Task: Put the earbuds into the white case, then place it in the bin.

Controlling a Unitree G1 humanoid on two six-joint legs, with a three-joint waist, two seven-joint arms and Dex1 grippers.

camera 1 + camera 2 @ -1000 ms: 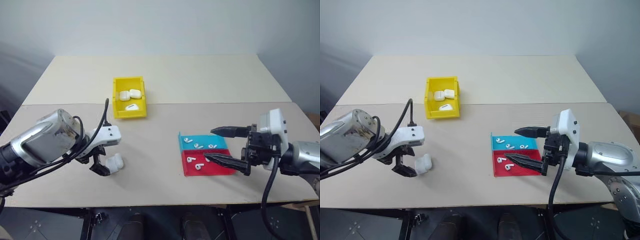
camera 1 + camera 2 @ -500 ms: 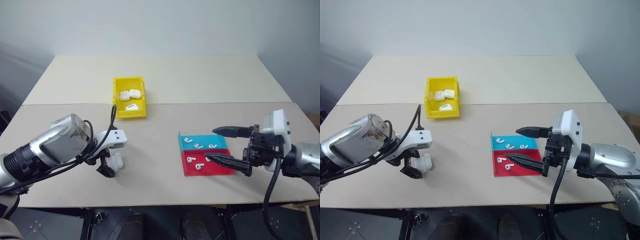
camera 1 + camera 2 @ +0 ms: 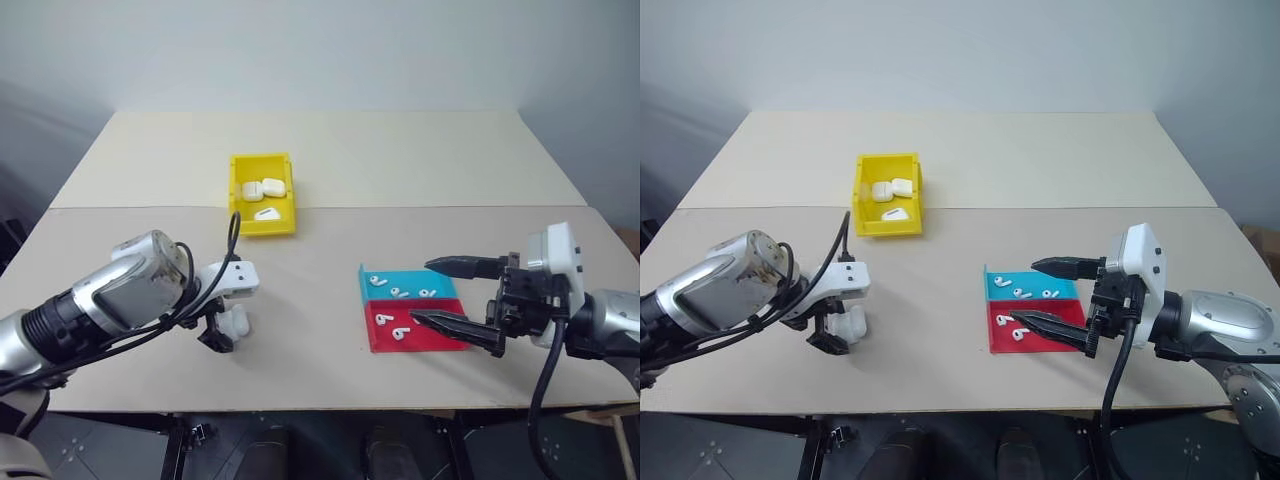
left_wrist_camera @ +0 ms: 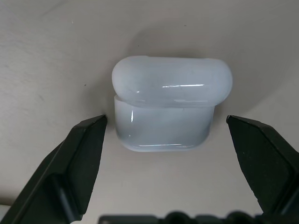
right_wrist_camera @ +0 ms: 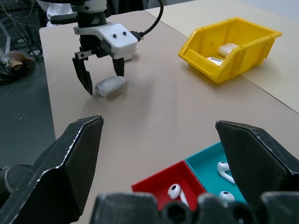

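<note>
A white case (image 4: 170, 109) lies on the table (image 3: 320, 250) at the front left, also seen in the head view (image 3: 236, 322). My left gripper (image 4: 166, 120) points down over it, open, one black finger (image 4: 79, 154) on each side with a gap to the case. Several earbuds (image 3: 398, 292) lie in a flat teal and red tray (image 3: 440, 337) at the front right. My right gripper (image 3: 422, 292) hovers open and level just right of that tray, holding nothing. The yellow bin (image 3: 234, 195) stands further back with white cases (image 3: 272, 186) inside.
The tray's raised left edge (image 3: 987, 310) faces the middle of the table. A seam (image 3: 420, 207) runs across the tabletop behind the tray and under the bin. The right wrist view shows the left gripper (image 5: 100, 77) over the case (image 5: 110, 85).
My left arm has shifted right and sunk a little, so its fingers now straddle the case instead of standing beside it. The right gripper has stayed put.
</note>
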